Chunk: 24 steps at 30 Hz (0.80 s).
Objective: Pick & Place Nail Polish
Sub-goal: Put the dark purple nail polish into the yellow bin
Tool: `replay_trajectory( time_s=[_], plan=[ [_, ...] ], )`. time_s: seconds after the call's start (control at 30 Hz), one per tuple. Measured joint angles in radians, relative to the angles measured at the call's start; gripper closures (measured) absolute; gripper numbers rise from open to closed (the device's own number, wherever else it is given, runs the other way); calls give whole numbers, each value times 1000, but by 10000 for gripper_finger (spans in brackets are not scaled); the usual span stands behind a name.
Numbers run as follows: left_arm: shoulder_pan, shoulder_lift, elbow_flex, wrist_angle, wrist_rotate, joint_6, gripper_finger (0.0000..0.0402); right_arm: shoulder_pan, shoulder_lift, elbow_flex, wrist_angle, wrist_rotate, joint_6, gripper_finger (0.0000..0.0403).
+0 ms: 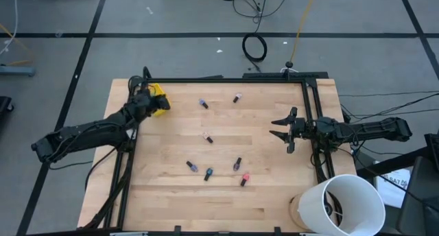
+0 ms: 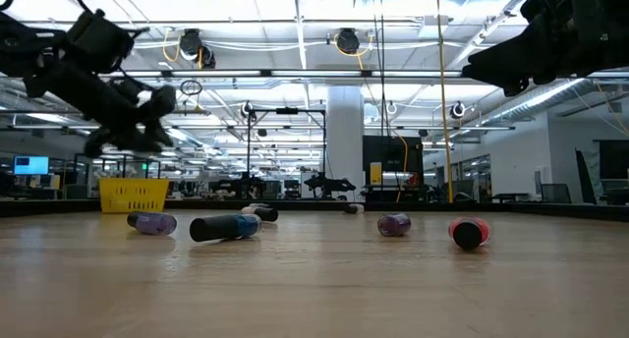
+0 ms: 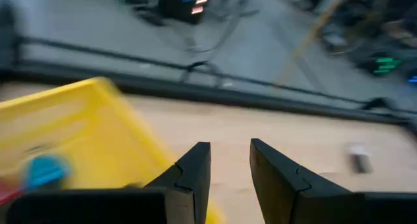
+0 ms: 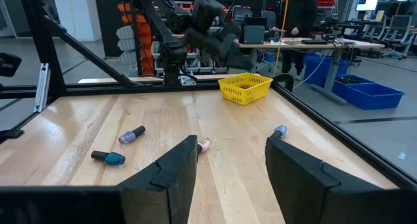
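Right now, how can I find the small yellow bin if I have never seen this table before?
Look at the wooden table from above and go to its far left corner, where the left gripper hovers. The yellow bin sits there beside the black frame. It is the only yellow thing on the table, a basket far larger than the scattered nail polish bottles.

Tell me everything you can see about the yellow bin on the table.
The yellow bin is a small open-topped basket. It looks like plastic, and its walls are a mesh of small holes. It stands upright on the wooden table, at the far left corner beside the black frame. The left pincer is just above its edge, the fingers slightly apart with nothing between them. In the left wrist view, something blue and a bit of red lie inside it; what they are I cannot tell.
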Motion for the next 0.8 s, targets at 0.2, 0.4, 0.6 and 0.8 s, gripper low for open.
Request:
replay_trajectory(
  time_s=[0.2,0.4,0.6,0.8],
  plan=[
    [-27,0,0,221,176,76,294,0,0,0,-3,0,-1,234],
    [-92,0,0,386,299,94,224,0,0,0,-9,1,-16,234],
    [-180,0,0,392,397,169,140,0,22,0,-9,79,-36,234],
    [-292,29,0,393,405,301,111,0,142,0,31,68,20,234]
  ],
)
